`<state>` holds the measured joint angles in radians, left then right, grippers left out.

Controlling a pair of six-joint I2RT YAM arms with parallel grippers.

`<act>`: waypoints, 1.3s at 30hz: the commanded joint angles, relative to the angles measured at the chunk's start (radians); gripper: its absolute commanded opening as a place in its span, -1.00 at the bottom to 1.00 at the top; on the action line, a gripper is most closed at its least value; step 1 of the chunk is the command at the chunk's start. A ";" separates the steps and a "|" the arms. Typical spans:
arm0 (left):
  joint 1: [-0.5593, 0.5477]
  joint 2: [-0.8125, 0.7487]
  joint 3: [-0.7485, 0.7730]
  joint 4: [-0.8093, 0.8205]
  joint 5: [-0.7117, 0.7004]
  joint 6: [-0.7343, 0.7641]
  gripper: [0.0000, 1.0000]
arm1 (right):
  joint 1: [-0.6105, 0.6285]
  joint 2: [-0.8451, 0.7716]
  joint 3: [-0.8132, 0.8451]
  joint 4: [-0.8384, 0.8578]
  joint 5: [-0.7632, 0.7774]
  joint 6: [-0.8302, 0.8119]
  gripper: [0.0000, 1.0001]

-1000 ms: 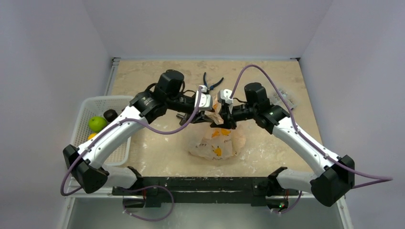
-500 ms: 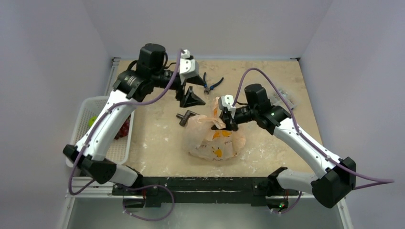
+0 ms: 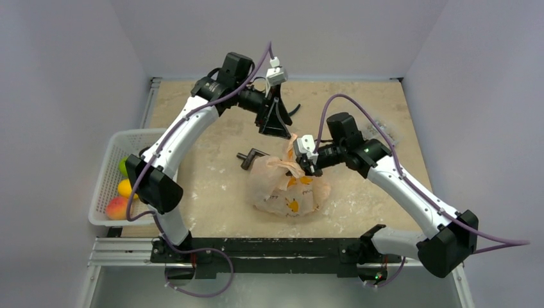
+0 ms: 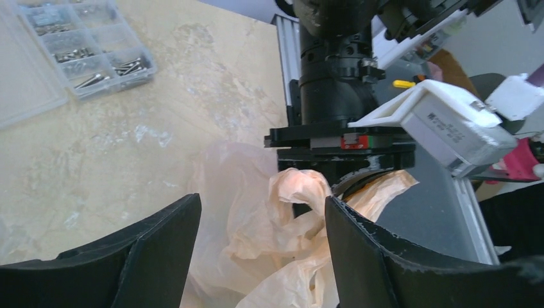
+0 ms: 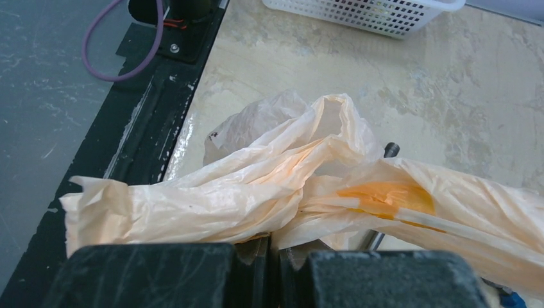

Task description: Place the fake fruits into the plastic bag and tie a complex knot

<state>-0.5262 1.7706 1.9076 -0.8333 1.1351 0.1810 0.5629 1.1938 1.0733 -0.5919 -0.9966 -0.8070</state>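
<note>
The pale peach plastic bag (image 3: 289,189) lies mid-table with orange shapes printed on it. Its bunched handles (image 3: 290,162) rise at its top. My right gripper (image 3: 304,165) is shut on those handle strands (image 5: 256,192), which spread to both sides of its jaws. My left gripper (image 3: 276,125) is open and empty, held above and behind the handles; the strands (image 4: 301,212) show between its wide-apart fingers. A mango (image 3: 117,208), a citrus (image 3: 124,187) and a green fruit (image 3: 122,165) lie in the white basket (image 3: 109,176).
A black tool (image 3: 251,157) lies just left of the bag. Pliers (image 3: 292,110) lie behind my left gripper. A clear parts box (image 4: 83,45) sits at the far right of the table. The basket stands at the left edge.
My left arm moved back from the bag's handles, gripper open. My right gripper kept its hold on the handles. The left arm still covers some of the basket's fruits.
</note>
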 commanded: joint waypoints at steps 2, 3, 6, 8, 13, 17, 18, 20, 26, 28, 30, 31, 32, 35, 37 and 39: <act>-0.023 0.003 0.057 -0.040 0.149 -0.053 0.40 | 0.005 0.014 0.045 -0.025 -0.004 -0.046 -1.00; -0.030 0.004 0.055 -0.047 0.151 -0.048 0.39 | 0.005 0.016 0.046 -0.025 -0.003 -0.046 -1.00; -0.042 0.011 0.056 -0.069 0.142 -0.040 0.30 | 0.006 0.016 0.049 -0.027 -0.002 -0.048 -1.00; -0.043 0.020 0.063 -0.075 0.129 -0.044 0.24 | 0.006 0.014 0.051 -0.035 -0.002 -0.061 -1.00; -0.041 0.028 0.088 -0.089 0.094 -0.027 0.04 | 0.005 0.003 0.045 -0.041 -0.001 -0.069 -1.00; -0.015 -0.004 0.096 -0.100 0.086 -0.008 -0.66 | 0.004 -0.004 0.038 -0.046 -0.007 -0.063 -1.00; -0.006 -0.020 0.089 -0.102 0.084 -0.006 -0.79 | 0.004 -0.009 0.028 -0.038 -0.011 -0.050 -1.00; 0.014 -0.059 0.072 -0.115 0.072 0.013 -1.00 | 0.003 -0.028 -0.001 -0.007 -0.005 -0.010 -1.00; 0.029 -0.221 -0.063 -0.127 0.037 0.062 -1.00 | -0.013 -0.051 -0.065 0.121 -0.001 0.169 -1.00; 0.028 -0.317 -0.189 -0.014 0.009 0.010 -1.00 | -0.021 -0.050 -0.078 0.183 0.005 0.277 -1.00; 0.021 -0.435 -0.344 0.145 -0.046 -0.039 -1.00 | -0.036 -0.047 -0.095 0.257 0.015 0.408 -1.00; 0.004 -0.510 -0.417 0.212 -0.087 -0.029 -1.00 | -0.044 -0.044 -0.103 0.288 0.023 0.479 -1.00; -0.034 -0.556 -0.476 0.234 -0.158 0.004 -1.00 | -0.048 -0.040 -0.112 0.327 0.027 0.547 -1.00; -0.179 -0.642 -0.640 0.311 -0.368 0.090 -1.00 | -0.051 -0.044 -0.142 0.442 0.034 0.734 -1.00; -0.243 -0.645 -0.706 0.374 -0.464 0.070 -1.00 | -0.051 -0.057 -0.167 0.508 0.040 0.838 -1.00; -0.299 -0.621 -0.736 0.413 -0.552 0.057 -1.00 | -0.051 -0.073 -0.187 0.543 0.046 0.908 -1.00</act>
<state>-0.7475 1.1065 1.2419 -0.5896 0.8272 0.2279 0.5209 1.1572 0.9184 -0.2111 -0.9806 -0.1596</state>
